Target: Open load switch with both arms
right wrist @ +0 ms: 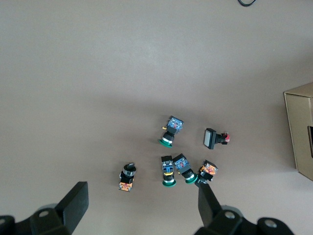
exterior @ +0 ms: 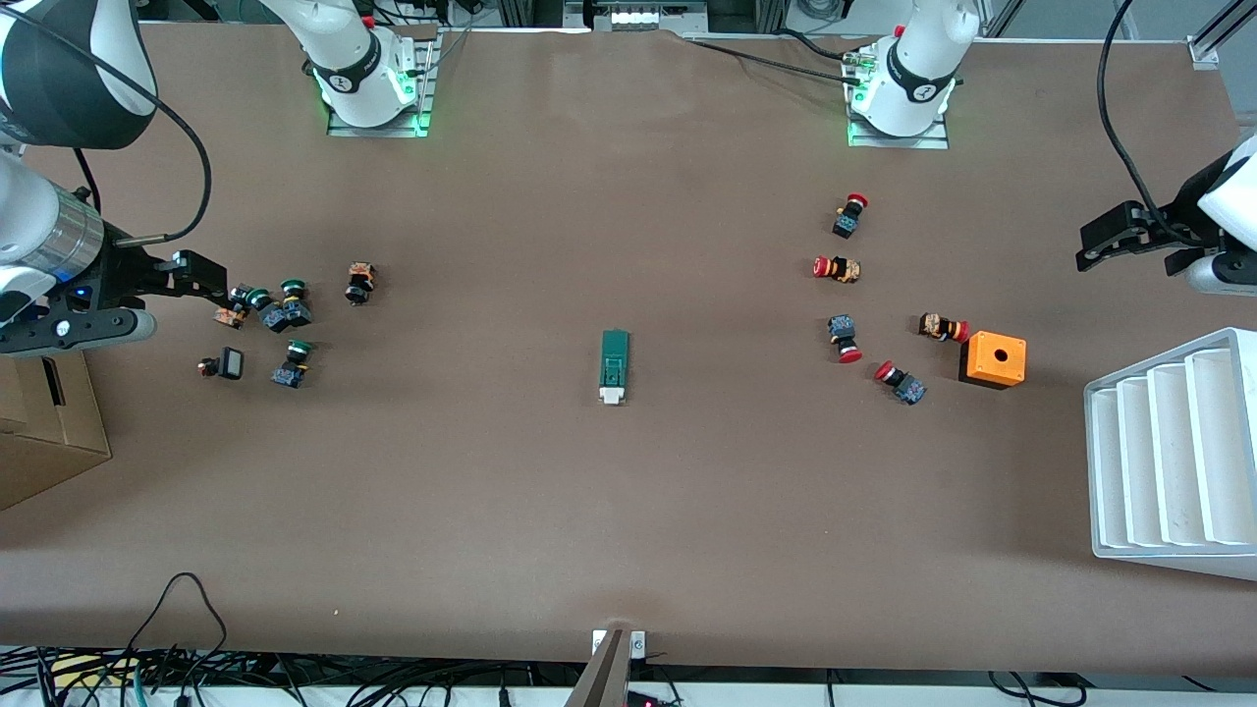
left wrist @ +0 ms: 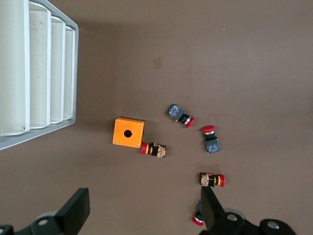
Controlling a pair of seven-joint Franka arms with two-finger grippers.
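the load switch (exterior: 614, 366) lies flat mid-table, its white tab end nearer the front camera, well apart from both my hands; my left gripper (left wrist: 142, 215) hangs spread wide, holding nothing, over the red buttons (left wrist: 212, 140) beside the orange cube (left wrist: 128, 132); my right gripper (right wrist: 142, 210) hangs spread too, holding nothing, over the green buttons (right wrist: 168, 171).

dark-green load switch (exterior: 615, 364) with white tab, orange cube (exterior: 993, 359)

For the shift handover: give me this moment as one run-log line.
load switch: mid-table, untouched | left hand: open over red buttons | right hand: open over green buttons
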